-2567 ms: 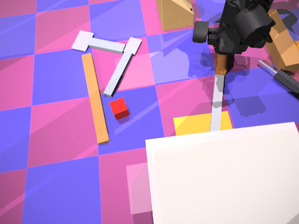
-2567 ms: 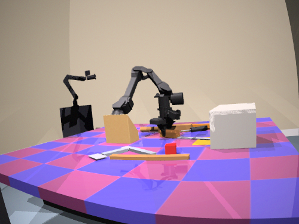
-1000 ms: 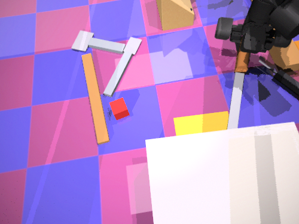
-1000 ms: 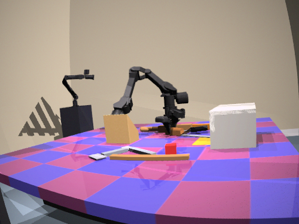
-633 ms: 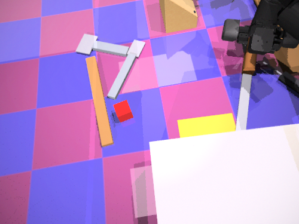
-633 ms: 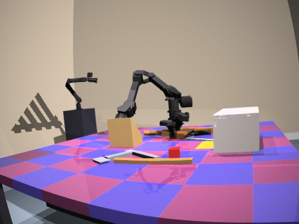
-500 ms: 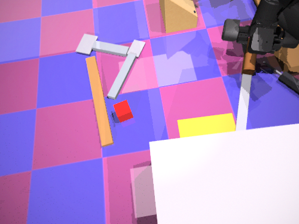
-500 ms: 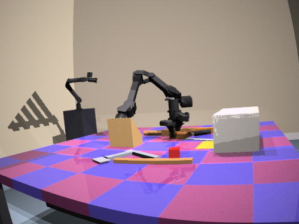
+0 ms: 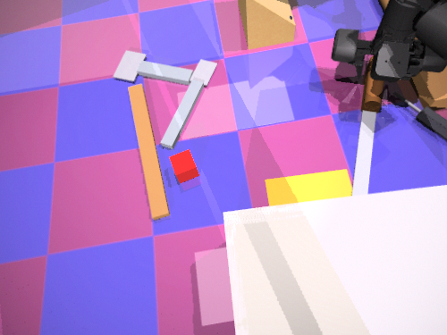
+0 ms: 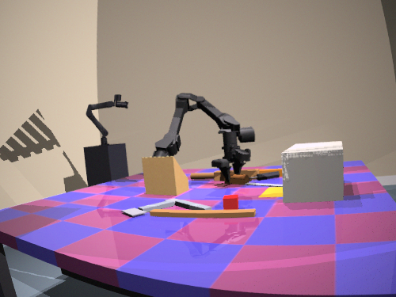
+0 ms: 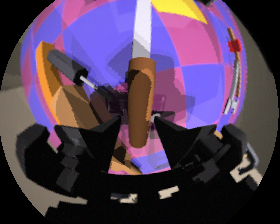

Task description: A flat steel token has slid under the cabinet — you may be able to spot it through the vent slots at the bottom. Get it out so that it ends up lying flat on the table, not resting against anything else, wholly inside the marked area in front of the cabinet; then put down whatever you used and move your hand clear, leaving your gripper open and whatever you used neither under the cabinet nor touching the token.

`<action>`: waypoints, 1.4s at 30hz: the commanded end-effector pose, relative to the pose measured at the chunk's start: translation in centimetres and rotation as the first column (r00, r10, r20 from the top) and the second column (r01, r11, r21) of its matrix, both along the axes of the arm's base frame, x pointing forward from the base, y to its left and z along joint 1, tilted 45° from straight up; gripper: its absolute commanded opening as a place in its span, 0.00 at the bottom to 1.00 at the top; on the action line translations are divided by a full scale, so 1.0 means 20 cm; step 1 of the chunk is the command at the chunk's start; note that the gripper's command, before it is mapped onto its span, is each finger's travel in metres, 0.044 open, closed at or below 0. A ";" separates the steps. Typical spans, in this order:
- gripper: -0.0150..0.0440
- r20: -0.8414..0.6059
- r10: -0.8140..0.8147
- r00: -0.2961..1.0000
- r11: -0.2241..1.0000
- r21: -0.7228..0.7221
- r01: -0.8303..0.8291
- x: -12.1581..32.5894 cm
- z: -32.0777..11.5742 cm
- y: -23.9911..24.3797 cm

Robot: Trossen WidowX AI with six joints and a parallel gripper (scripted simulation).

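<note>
A long tool with a brown handle (image 9: 373, 89) (image 11: 141, 100) and a flat pale blade (image 9: 364, 152) (image 11: 142, 30) lies with its blade toward the white cabinet (image 9: 380, 255) (image 10: 313, 178); the blade's far end is hidden in the top view. My gripper (image 9: 385, 60) (image 10: 231, 177) (image 11: 138, 118) is open, with its fingers on either side of the handle and gaps showing in the wrist view. The yellow marked area (image 9: 308, 188) (image 10: 271, 192) (image 11: 180, 7) lies in front of the cabinet, partly hidden by it in the top view. The steel token is not visible.
A dark-handled screwdriver (image 9: 434, 122) (image 11: 67, 65) and wooden pieces lie beside the brown handle. A red cube (image 9: 183, 164) (image 10: 230, 202), an orange bar (image 9: 148, 156) (image 10: 202, 213) and a grey angled piece (image 9: 165, 72) lie off to the side. A wooden wedge (image 9: 268, 22) (image 10: 160, 176) stands near the arm's base.
</note>
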State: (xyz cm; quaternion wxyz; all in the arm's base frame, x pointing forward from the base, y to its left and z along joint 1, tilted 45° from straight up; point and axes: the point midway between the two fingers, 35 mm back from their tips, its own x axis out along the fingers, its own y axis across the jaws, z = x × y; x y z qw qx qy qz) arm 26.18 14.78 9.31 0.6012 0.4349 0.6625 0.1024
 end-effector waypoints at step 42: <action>0.25 0.006 0.003 1.000 1.000 0.001 -0.003 0.08 -0.02 -0.03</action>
